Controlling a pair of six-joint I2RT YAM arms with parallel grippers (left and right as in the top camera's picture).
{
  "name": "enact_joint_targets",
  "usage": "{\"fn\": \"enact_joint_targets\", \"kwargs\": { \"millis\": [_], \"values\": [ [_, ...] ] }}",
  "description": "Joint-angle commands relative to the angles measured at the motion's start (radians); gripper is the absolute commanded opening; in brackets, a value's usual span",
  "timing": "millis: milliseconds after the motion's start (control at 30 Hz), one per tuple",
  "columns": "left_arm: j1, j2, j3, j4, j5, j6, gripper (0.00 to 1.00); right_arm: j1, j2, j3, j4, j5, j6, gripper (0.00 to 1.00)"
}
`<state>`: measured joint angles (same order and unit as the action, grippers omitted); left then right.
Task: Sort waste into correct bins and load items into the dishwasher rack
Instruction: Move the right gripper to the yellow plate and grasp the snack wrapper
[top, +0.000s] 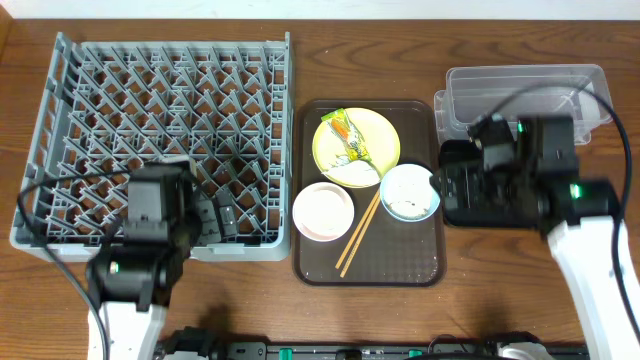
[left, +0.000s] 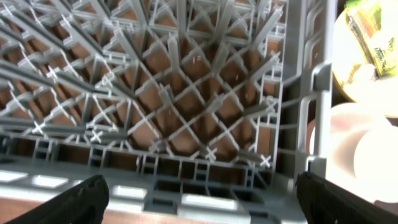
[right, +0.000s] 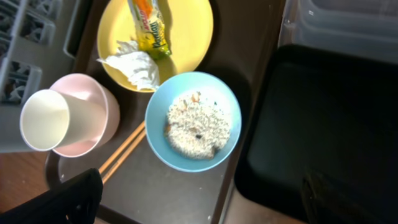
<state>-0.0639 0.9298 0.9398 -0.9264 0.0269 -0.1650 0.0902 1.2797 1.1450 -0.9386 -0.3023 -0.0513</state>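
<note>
The grey dishwasher rack (top: 160, 110) fills the table's left side. My left gripper (top: 226, 216) hangs open over its near right corner (left: 174, 112) with nothing between its fingers (left: 74, 202). On the brown serving tray (top: 400, 262) a yellow plate (top: 380, 130) carries a crinkly wrapper (right: 149, 28) and crumpled tissue (right: 134, 65). A light blue bowl (right: 193, 121) holds rice scraps (right: 198, 124). A small white cup (right: 45, 120) sits in a pale pinkish-white bowl (right: 99, 102), with chopsticks (right: 121, 152) beside it. My right gripper (right: 205, 199) is open and empty, above the seam between the brown tray and the black bin (right: 323, 112).
The clear plastic tub (top: 525, 95) stands behind the black tray at the back right, partly covered by my right arm. Bare wooden table shows in front of the brown tray and round the rack.
</note>
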Motion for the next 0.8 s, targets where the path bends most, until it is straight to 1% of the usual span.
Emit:
{"fn": "enact_joint_targets", "kwargs": {
  "millis": [0, 33, 133, 200, 233, 300, 367, 400, 533, 567, 633, 767],
  "values": [
    [-0.004, 0.064, 0.047, -0.039, 0.016, -0.013, 0.98, 0.008, 0.087, 0.096, -0.006, -0.006, -0.058, 0.99],
    [-0.004, 0.073, 0.046, -0.043, 0.016, -0.013, 0.98, 0.008, 0.105, 0.106, 0.01, -0.038, -0.051, 0.99],
    [-0.004, 0.093, 0.046, -0.05, 0.015, -0.013, 0.98, 0.013, 0.146, 0.108, 0.126, -0.185, -0.032, 0.99],
    [-0.004, 0.095, 0.046, -0.052, 0.015, -0.013, 0.98, 0.029, 0.169, 0.108, 0.187, -0.202, -0.032, 0.97],
    [-0.004, 0.095, 0.046, -0.052, 0.014, -0.013, 0.98, 0.042, 0.182, 0.108, 0.208, -0.196, -0.032, 0.95],
    [-0.004, 0.095, 0.046, -0.05, 0.015, -0.013, 0.98, 0.077, 0.209, 0.108, 0.246, -0.184, -0.032, 0.85],
    [-0.004, 0.095, 0.046, -0.05, 0.015, -0.013, 0.98, 0.129, 0.245, 0.108, 0.275, -0.129, -0.032, 0.75],
    [-0.004, 0.095, 0.046, -0.05, 0.015, -0.013, 0.98, 0.155, 0.264, 0.108, 0.286, -0.089, -0.032, 0.71],
    [-0.004, 0.095, 0.046, -0.05, 0.015, -0.013, 0.98, 0.241, 0.343, 0.108, 0.311, 0.001, -0.032, 0.68],
    [-0.004, 0.095, 0.046, -0.05, 0.015, -0.013, 0.98, 0.26, 0.366, 0.108, 0.318, 0.019, -0.032, 0.64],
    [-0.004, 0.095, 0.046, -0.05, 0.014, -0.013, 0.98, 0.294, 0.407, 0.108, 0.329, 0.05, -0.032, 0.61],
    [-0.004, 0.095, 0.046, -0.05, 0.014, -0.013, 0.98, 0.344, 0.492, 0.108, 0.354, 0.074, -0.03, 0.6]
  ]
}}
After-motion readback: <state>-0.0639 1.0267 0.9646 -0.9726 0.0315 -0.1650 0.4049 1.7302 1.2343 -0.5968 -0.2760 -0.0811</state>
